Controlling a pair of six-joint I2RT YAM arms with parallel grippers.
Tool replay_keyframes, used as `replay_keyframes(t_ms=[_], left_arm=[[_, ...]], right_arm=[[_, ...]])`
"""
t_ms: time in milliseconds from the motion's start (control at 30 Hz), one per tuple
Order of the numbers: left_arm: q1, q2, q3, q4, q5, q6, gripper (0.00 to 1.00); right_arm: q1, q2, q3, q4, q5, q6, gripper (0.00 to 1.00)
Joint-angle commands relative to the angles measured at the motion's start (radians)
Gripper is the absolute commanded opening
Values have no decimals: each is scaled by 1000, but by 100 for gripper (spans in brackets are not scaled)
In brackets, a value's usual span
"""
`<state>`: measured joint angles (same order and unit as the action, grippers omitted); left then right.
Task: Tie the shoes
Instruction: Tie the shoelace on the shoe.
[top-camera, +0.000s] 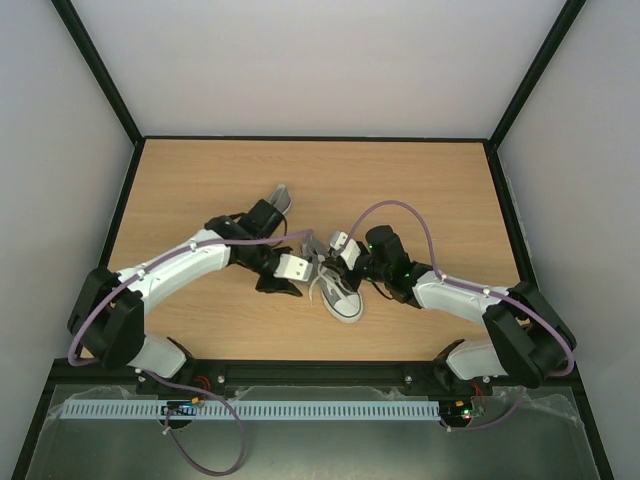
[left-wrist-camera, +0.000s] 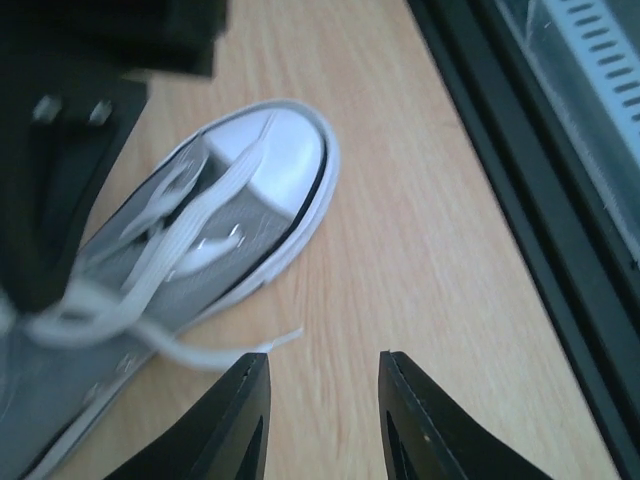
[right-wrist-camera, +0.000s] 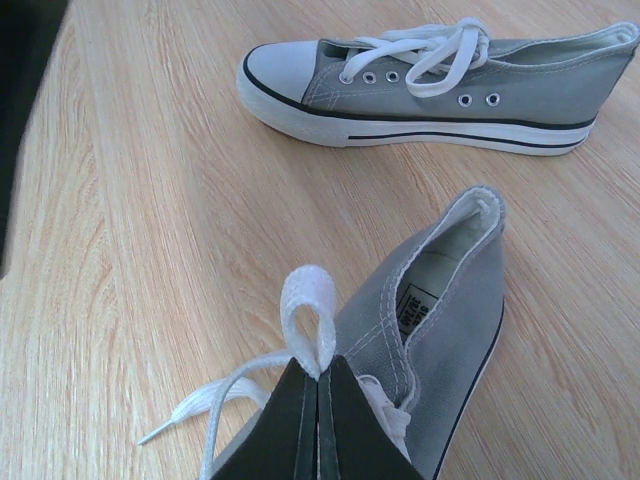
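Pale wood-grain worktop (top-camera: 420, 180), boxed by white walls and a black frame. On it we list two small grey canvas low-top sneakers with white laces and white toe caps.

- **Item one, the far sneaker (right-wrist-camera: 450, 85):** it stands on its sole beyond the left arm. Its laces are gathered over the tongue in what we take for a finished bow, though we cannot confirm the knot.
- **Item two, the near sneaker (top-camera: 343, 298):** it sits mid-worktop between both arms, toe toward the bases, laces loose.
- **Item three, the right gripper (right-wrist-camera: 318, 372):** it is pressed together on an upright loop of white lace (right-wrist-camera: 308, 300).
- **Item four, the left gripper (left-wrist-camera: 322, 400):** it is spread with nothing between the fingers, and a free lace end (left-wrist-camera: 200, 352) lies just beside it.

Our judgement is that the task is about half done. The second bow is at its first loop, with wrapping and pulling through left.

- **Overhead view only:** both arms converging on the near sneaker.
- **Right wrist view only:** the pinched loop and the far sneaker's laces.
- **Left wrist view only:** the slack crossings toward the toe.
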<state>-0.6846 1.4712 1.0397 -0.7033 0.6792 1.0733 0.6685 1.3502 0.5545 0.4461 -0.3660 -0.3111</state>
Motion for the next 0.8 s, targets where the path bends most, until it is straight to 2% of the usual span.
replay_keyframes(t_ms=[0, 67, 167, 200, 267, 333, 467, 600, 767], left_arm=[[59, -51, -42, -4, -12, 94, 33], [62, -85, -108, 140, -51, 72, 35], [73, -80, -181, 411, -86, -51, 53], [76, -62, -191, 501, -98, -118, 56], [79, -40, -214, 667, -114, -218, 60], [80, -31, -228, 761, -100, -251, 61], [104, 17, -191, 734, -26, -271, 56], [120, 33, -183, 609, 112, -115, 50], [115, 56, -223, 709, 89, -171, 48]], right_arm=[[8, 6, 26, -3, -27, -16, 1], [8, 4, 29, -1, -35, -16, 1], [8, 1, 29, 2, -48, -18, 1], [8, 1, 30, 2, -50, -20, 1], [8, 0, 29, 1, -55, -25, 1], [8, -2, 28, -1, -61, -32, 1], [8, -6, 30, -1, -72, -37, 1], [8, -8, 31, 12, -87, -28, 1], [8, -12, 32, 15, -91, -28, 1]])
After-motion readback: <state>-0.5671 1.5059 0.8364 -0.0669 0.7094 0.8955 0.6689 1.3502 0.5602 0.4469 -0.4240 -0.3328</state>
